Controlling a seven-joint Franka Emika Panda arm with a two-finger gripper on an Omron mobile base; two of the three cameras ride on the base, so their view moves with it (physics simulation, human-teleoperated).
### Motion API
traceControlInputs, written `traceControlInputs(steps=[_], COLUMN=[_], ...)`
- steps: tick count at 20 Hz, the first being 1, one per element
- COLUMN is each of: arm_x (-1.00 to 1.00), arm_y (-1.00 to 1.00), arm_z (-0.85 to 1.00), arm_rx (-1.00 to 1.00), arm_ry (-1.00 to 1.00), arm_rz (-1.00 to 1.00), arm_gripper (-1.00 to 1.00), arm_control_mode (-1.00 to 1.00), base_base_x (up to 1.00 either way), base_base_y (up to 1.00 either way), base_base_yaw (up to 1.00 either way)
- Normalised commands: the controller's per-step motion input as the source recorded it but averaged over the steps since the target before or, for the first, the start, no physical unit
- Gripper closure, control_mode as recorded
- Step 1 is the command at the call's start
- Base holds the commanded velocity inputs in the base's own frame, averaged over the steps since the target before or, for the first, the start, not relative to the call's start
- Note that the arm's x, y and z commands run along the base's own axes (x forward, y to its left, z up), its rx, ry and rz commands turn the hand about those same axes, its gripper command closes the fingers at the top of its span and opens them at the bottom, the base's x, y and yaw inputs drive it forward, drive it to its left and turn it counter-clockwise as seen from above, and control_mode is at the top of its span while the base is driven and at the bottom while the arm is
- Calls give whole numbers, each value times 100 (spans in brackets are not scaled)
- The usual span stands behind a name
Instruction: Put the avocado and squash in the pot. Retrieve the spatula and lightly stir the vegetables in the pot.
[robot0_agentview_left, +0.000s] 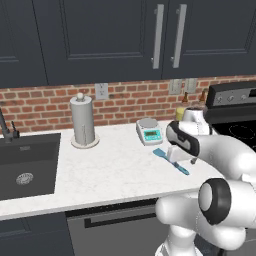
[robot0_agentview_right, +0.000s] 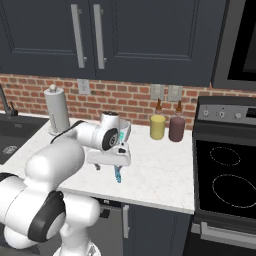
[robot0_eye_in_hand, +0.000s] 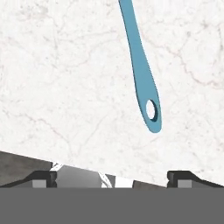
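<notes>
Appears to be at the retrieval step: spatula (robot0_eye_in_hand: 141, 65) lying flat on the white marble table (robot0_agentview_left: 110, 170), untouched, handle end just ahead of the gripper (robot0_eye_in_hand: 111, 177). Jaws wide apart, holding nothing. Grasping and stirring left to do.

A kitchen: marble counter (robot0_agentview_left: 110, 170), sink (robot0_agentview_left: 25, 165), stove (robot0_agentview_right: 225, 170), dark cabinets (robot0_agentview_left: 100, 35), brick backsplash (robot0_agentview_left: 45, 105).

A light blue-teal spatula (robot0_eye_in_hand: 142, 65) lies on a white, faintly grey-veined marble counter (robot0_agentview_left: 110, 170) at the frame's centre, beneath a red-brown brick wall (robot0_agentview_left: 45, 102) and dark navy cabinets (robot0_agentview_left: 100, 35), beside a yellow bottle (robot0_agentview_right: 157, 126) and a maroon bottle (robot0_agentview_right: 176, 128).
</notes>
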Motion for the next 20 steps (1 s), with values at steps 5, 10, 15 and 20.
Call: traceControlInputs(steps=[5,10,15,20], arm_x=[24,6,12,24], arm_y=[-7,-4,-2,-1], arm_z=[-30,-15,-16,-26], arm_rx=[0,5,6,2], arm_ry=[0,0,0,0], arm_rz=[0,0,0,0], arm_gripper=[-100,-100,-100,-100], arm_control_mode=[-100,-100,-100,-100], base_base_x=[0,0,0,0], base_base_y=[0,0,0,0], base_base_yaw=[0,0,0,0])
